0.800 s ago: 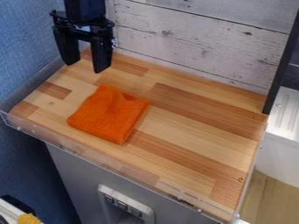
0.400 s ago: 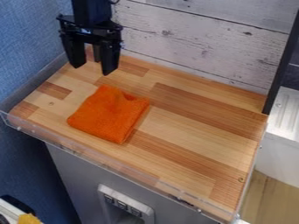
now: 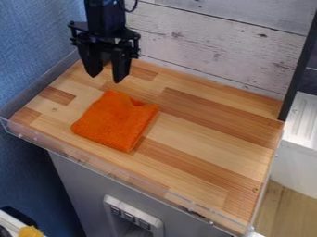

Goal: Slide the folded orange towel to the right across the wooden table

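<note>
I see a wooden counter [image 3: 213, 134] with an orange cloth [image 3: 116, 121] lying flat on its left half. The cloth is folded nearly square, so I can't pick out a long axis; one corner points far, another near. The black gripper [image 3: 106, 78] hangs just beyond the cloth's far corner, apart from it, fingers spread with nothing between them.

The worktop [image 3: 204, 139] is made of wood, with light and darker brown strips joined together. A low transparent edge [image 3: 117, 172] runs along its front side. On it lies one orange cloth [image 3: 116, 121], folded in a flat, roughly square shape, and placed toward the left part of the surface.
</note>
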